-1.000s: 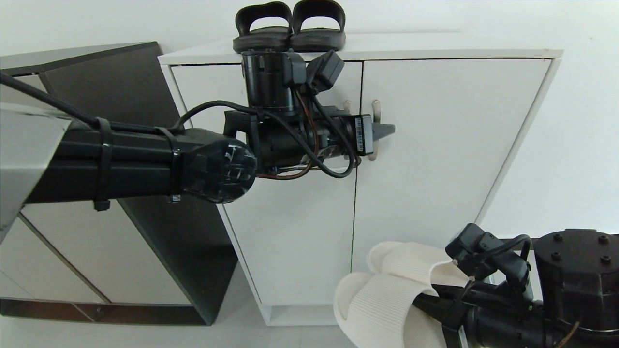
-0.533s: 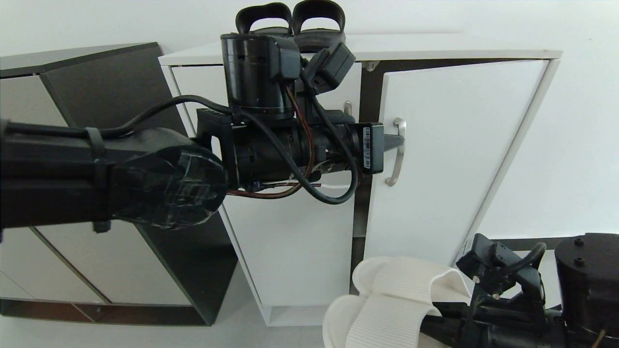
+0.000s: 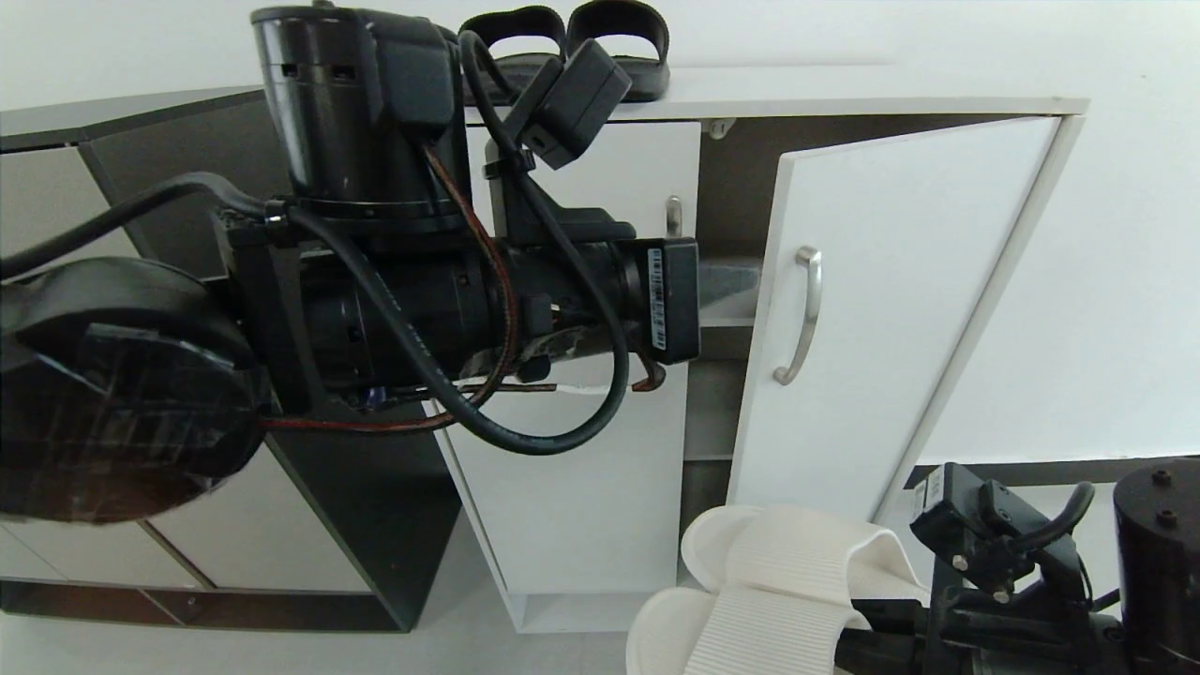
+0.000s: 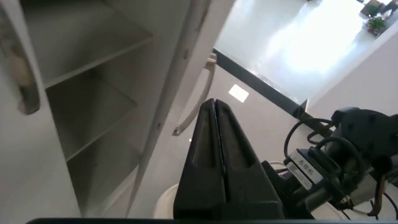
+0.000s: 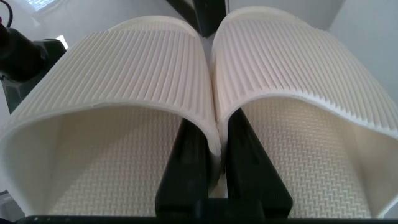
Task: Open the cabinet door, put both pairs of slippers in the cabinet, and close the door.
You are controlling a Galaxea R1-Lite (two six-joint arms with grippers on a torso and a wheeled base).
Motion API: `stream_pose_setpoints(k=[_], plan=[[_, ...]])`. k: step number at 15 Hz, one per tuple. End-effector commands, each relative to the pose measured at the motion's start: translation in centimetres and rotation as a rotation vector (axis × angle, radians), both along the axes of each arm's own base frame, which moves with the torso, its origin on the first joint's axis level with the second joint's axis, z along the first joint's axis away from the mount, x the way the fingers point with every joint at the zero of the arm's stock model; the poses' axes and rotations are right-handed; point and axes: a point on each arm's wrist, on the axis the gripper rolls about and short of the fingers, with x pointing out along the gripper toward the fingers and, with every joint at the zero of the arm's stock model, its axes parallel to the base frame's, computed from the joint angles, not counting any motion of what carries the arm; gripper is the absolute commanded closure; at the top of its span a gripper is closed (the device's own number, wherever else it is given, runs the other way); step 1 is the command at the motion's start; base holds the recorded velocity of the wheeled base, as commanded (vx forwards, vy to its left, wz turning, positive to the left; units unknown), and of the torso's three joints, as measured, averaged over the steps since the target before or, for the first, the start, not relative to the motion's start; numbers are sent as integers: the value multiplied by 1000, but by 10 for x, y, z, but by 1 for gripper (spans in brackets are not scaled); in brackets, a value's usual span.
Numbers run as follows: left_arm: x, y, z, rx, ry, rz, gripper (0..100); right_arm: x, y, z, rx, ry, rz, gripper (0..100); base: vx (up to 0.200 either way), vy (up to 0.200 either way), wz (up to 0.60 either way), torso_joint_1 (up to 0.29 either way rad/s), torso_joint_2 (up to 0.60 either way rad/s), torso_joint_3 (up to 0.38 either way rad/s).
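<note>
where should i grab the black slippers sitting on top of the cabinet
Pinch the two inner strap walls where the black slippers touch, jaws one in each arch. They sit side by side on the cabinet top with strap openings facing the robot, so come level from the front. The white slippers are held likewise.

I log: white slippers (image 5: 205, 93), ribbed straps, patterned matt insoles; cabinet door (image 3: 900, 309), smooth matt white panel; handle (image 3: 802, 314), brushed metal; black slippers (image 3: 609, 37), smooth, matt.
</note>
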Motion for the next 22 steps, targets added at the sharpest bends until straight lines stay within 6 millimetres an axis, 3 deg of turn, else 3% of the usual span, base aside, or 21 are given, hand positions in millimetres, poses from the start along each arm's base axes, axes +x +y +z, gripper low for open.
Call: stream_pose_setpoints(k=[1,3,8,14,16,19,22], plan=[[11,7,3,-19,14,43,100,0,0,1,-1,-9,5,100,0,0,0,0,0,0],[17,5,5,-46,39,53,100,0,0,1,-1,-9,5,100,0,0,0,0,0,0],[55,-24,-2,-54,47,61,100,-2,1,-2,-12,-1,18,100,0,0,0,0,0,0],[62,-32,-1,-63,35,61,100,-8,8,-9,-39,24,52,100,0,0,0,0,0,0],[57,-36,-3,-57,41,84,100,-11,10,-9,-38,28,68,100,-200,0,0,2,5,0],[18,-52,0,-50,35,7,100,-14,9,-12,-44,33,78,100,-200,0,0,1,4,-1],[-3,-66,0,-41,19,-55,100,-14,9,-11,-41,29,78,100,-200,0,0,1,4,2]])
